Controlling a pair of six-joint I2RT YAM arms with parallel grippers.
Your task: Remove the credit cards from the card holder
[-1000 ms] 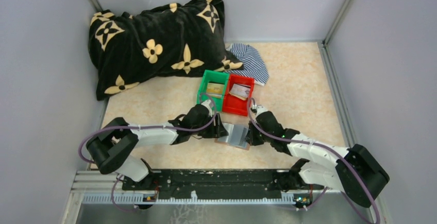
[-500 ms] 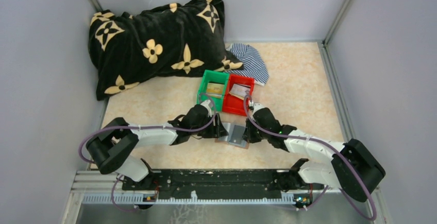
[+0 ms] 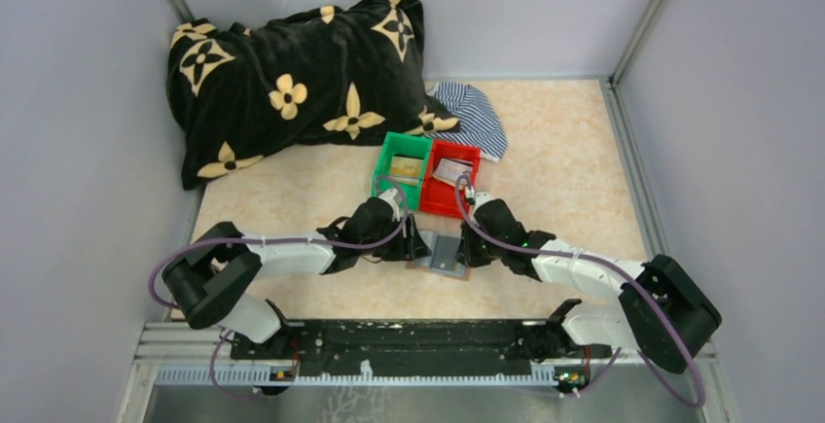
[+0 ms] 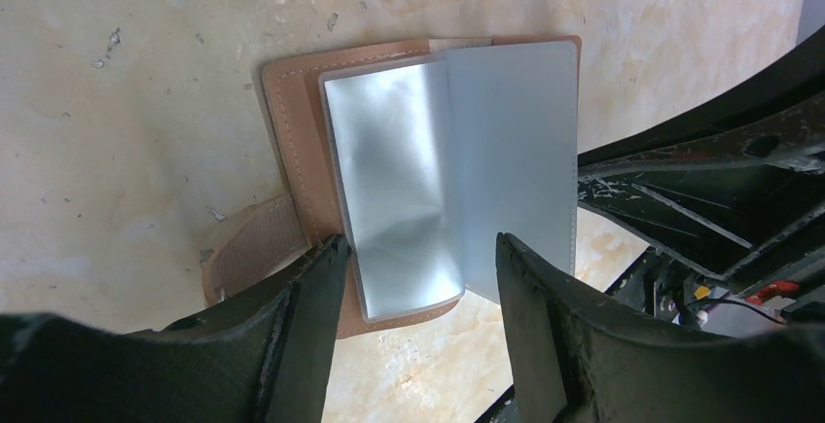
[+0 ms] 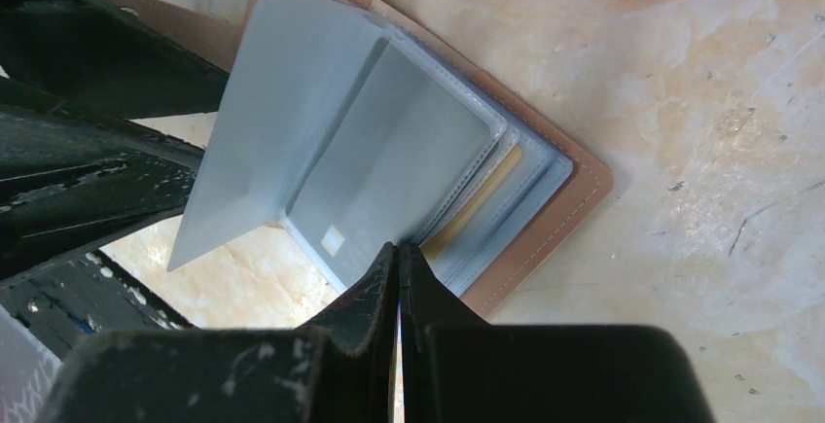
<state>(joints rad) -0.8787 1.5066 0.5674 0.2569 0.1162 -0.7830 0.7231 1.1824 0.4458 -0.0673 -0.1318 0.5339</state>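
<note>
Right jaws closed, card holder [image 3: 444, 253] open face-up

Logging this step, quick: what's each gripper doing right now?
Left gripper: open, low over the card holder.
Right gripper: closed at the holder's edge; any grip cannot be told.

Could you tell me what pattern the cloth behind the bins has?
The cloth is blue-and-white striped; the top view shows it best.

White arms [image 3: 292, 254] with black joints [image 3: 209, 292] and purple cables [image 3: 156, 272].
</note>
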